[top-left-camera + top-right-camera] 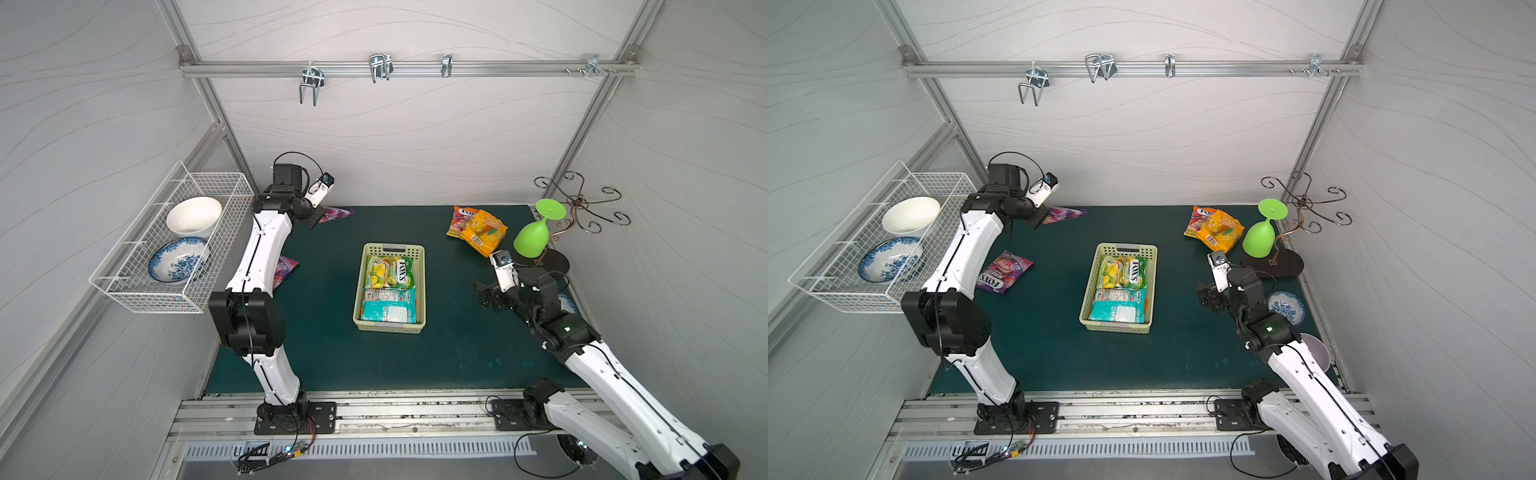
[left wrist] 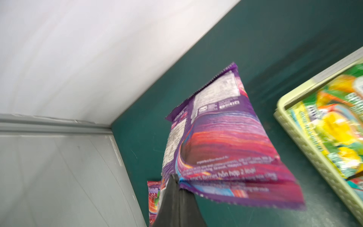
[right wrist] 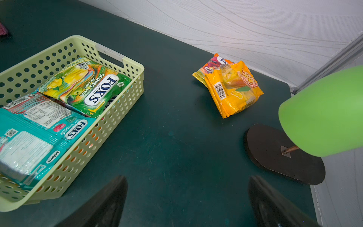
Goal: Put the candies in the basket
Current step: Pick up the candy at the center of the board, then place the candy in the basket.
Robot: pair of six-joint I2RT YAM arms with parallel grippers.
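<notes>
The pale yellow-green basket (image 1: pixel 421 286) (image 1: pixel 1153 291) stands mid-table and holds a yellow-green FOX'S candy bag (image 1: pixel 390 272) and teal bags (image 1: pixel 388 311). My left gripper (image 2: pixel 175 178) is shut on the edge of a purple candy bag (image 2: pixel 222 141) (image 1: pixel 338 214), which hangs lifted over the table's back left corner. Another purple-pink FOX'S bag (image 1: pixel 1004 272) lies flat on the table beside the left arm. Orange and red candy bags (image 1: pixel 482 232) (image 3: pixel 233 90) lie overlapping at the back right. My right gripper (image 3: pixel 186 196) (image 1: pixel 484 295) hovers open right of the basket, nothing between its fingers.
An upturned green glass (image 1: pixel 536 235) hangs on a curled metal rack (image 1: pixel 582 203) with a black base (image 3: pixel 275 157), close to the right gripper. A white wire basket (image 1: pixel 137 291) with two bowls hangs on the left wall. A small blue-patterned dish (image 1: pixel 1285 305) sits by the right arm.
</notes>
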